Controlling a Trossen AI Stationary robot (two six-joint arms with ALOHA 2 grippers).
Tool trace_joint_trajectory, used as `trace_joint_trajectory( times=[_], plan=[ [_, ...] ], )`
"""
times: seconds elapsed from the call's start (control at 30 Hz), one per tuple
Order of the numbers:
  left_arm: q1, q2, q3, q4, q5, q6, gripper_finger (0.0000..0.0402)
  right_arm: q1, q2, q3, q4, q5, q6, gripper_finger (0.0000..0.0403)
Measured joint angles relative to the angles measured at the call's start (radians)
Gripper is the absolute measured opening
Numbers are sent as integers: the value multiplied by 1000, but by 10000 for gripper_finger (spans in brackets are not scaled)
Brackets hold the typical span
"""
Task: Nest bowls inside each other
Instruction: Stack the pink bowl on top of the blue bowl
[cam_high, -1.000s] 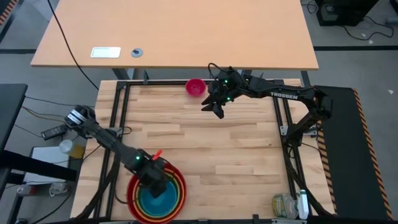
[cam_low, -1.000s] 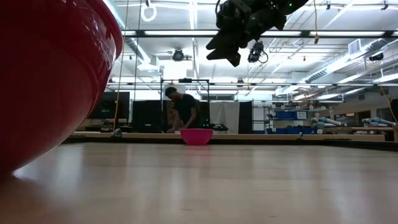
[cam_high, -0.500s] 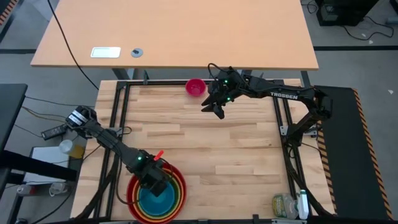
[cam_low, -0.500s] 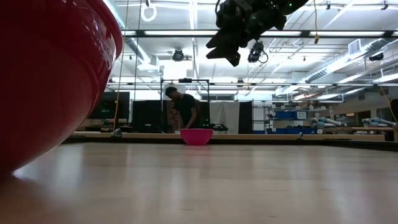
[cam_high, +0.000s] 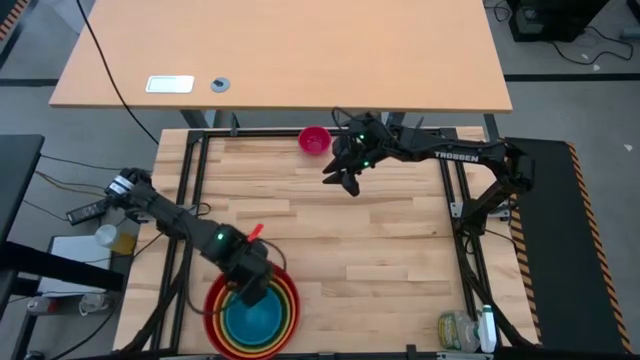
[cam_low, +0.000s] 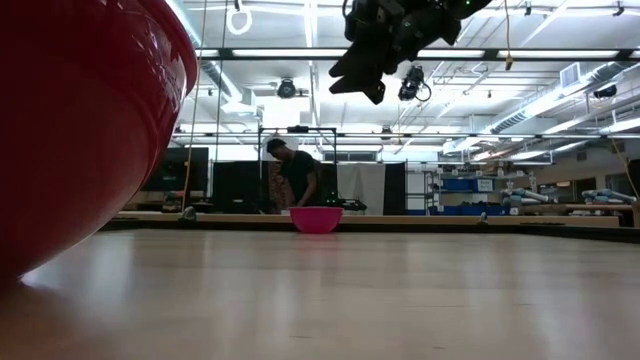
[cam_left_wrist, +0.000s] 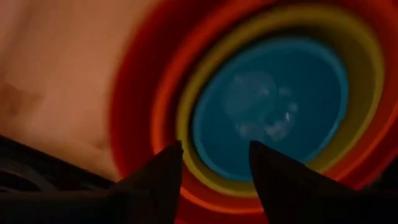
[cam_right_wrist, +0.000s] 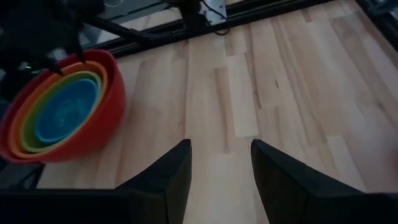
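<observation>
Red (cam_high: 212, 312), orange, lime green and blue (cam_high: 256, 322) bowls sit nested inside each other near the table's front left. The red one rests on the wood and fills the left of the low view (cam_low: 80, 120). My left gripper (cam_high: 251, 288) hovers open just above the stack's far rim, fingers pointing down over the blue bowl (cam_left_wrist: 273, 106), with nothing between them. The pink bowl (cam_high: 314, 139) stands alone at the far edge (cam_low: 316, 220). My right gripper (cam_high: 340, 178) hangs open in the air just right of and nearer than the pink bowl.
Bare wooden tabletop (cam_high: 380, 250) lies between the stack and the pink bowl. Black frame rails (cam_high: 455, 200) run along the table's sides. A bottle and a jar (cam_high: 465, 330) stand at the front right corner. A person (cam_low: 295, 180) works in the room beyond the far edge.
My left gripper has risen out of the nested bowls, moving a little toward the far edge. The blue bowl stays behind inside the lime green one. My right gripper has kept still.
</observation>
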Motion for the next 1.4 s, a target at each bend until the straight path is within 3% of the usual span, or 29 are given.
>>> trace_joint_trajectory(
  times=[0.27, 0.47, 0.57, 0.7, 0.97, 1.1, 1.2, 1.4],
  plan=[
    [221, 0, 5, 1, -69, 333, 159, 30, 0, 0, -52, 83, 0, 173],
    [494, 1, -73, 115, -70, 621, 150, 23, 0, 0, -126, 139, 4, 173],
    [642, 1, -108, 209, -72, 685, 147, 21, -2, 18, -226, 205, 31, 173],
    [832, 2, -142, 389, -80, 652, 146, 20, -15, 41, -318, 305, 37, 173],
    [1100, 74, -245, 833, -104, 384, 147, 20, -23, 42, -299, 304, 73, 173],
    [1142, 129, -241, 961, -126, 303, 162, 23, -23, 42, -290, 304, 98, 173],
    [1135, 153, -220, 994, -193, 241, 183, 24, -23, 42, -282, 290, 133, 173],
    [1098, 171, -173, 1008, -232, 228, 212, 35, -23, 42, -247, 278, 153, 173]
  ],
)
